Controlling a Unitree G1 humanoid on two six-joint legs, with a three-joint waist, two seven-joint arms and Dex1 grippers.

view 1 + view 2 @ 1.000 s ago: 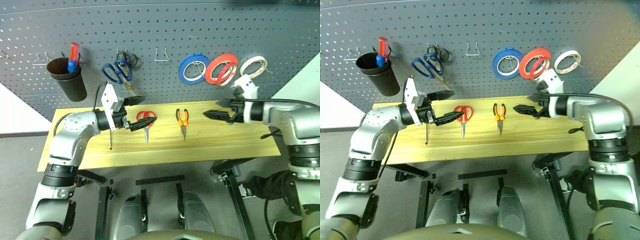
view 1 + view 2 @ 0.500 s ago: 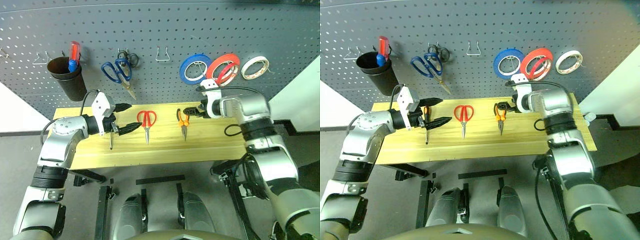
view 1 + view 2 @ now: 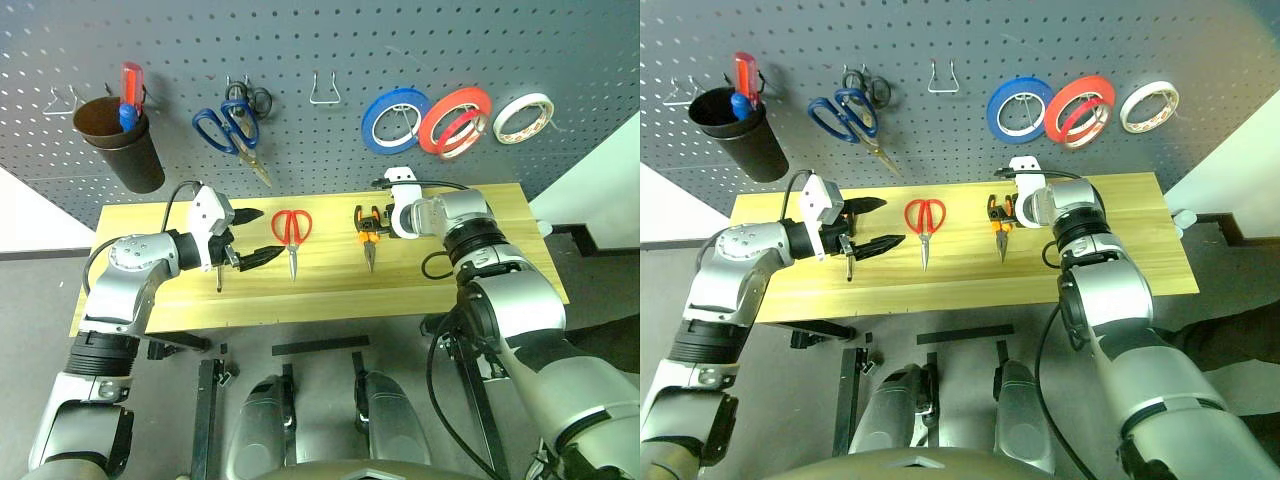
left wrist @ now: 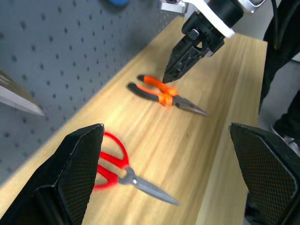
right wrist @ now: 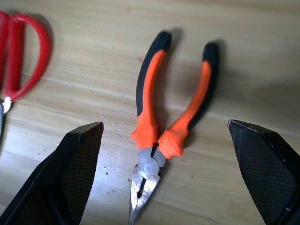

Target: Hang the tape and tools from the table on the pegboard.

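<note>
We look down on a long table (image 3: 480, 275) of pale yellowish planks set against a dark grey pegboard (image 3: 330, 45) dotted with holes.

At the left, our left gripper (image 3: 248, 236) hangs level over the wood, its two black fingers spread wide and holding nothing. The small screwdriver with the orange-and-black handle (image 3: 219, 272) lies on the table just under that hand.

Next along, the red-handled scissors (image 3: 291, 232) lie flat with the blades pointing toward us.

Right of them lie the pliers with orange-and-black handles (image 5: 161, 122), their nose toward us. Our right gripper (image 3: 366, 218) tilts down over the handle ends, fingers wide apart and empty, one to each side of the pliers in the right wrist view.

On the board above, the thin red rings of tape (image 3: 456, 120) already hang between a blue roll (image 3: 394, 118) and a white roll (image 3: 525, 117).

We judge the step in hand to be picking up the pliers. The next move calls for lowering the right gripper, closing it across both handles, then lifting toward the bare silver wire hook (image 3: 323, 92).
</note>
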